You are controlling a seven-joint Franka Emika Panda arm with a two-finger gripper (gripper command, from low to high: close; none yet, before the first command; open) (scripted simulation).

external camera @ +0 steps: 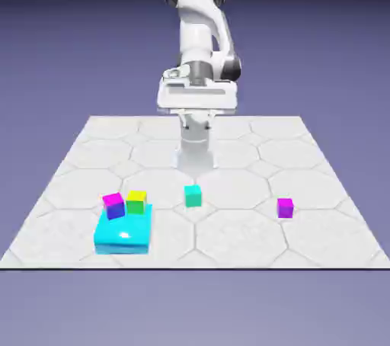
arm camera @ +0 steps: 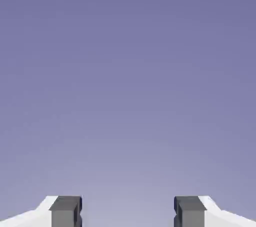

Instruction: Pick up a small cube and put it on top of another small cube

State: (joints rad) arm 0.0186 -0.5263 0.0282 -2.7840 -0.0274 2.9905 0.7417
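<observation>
The small cube (external camera: 285, 207), purple-magenta all over, sits on the tiled table toward the exterior view's right. A teal cube (external camera: 193, 196) of about the same size rests near the table's middle. My gripper (external camera: 196, 99) is held high above the table's far part, well away from both cubes. In the hand view my gripper (arm camera: 128, 212) is open: the two grey fingertips (arm camera: 66, 212) stand wide apart with only the blue-violet backdrop between them. No cube appears in the hand view.
A large cyan block (external camera: 122, 235) lies at the exterior view's front left. On it sit a cube with pink top and blue sides (external camera: 113, 206) and a yellow-green cube (external camera: 136, 201). The table's front edge (external camera: 195, 267) runs just below the block.
</observation>
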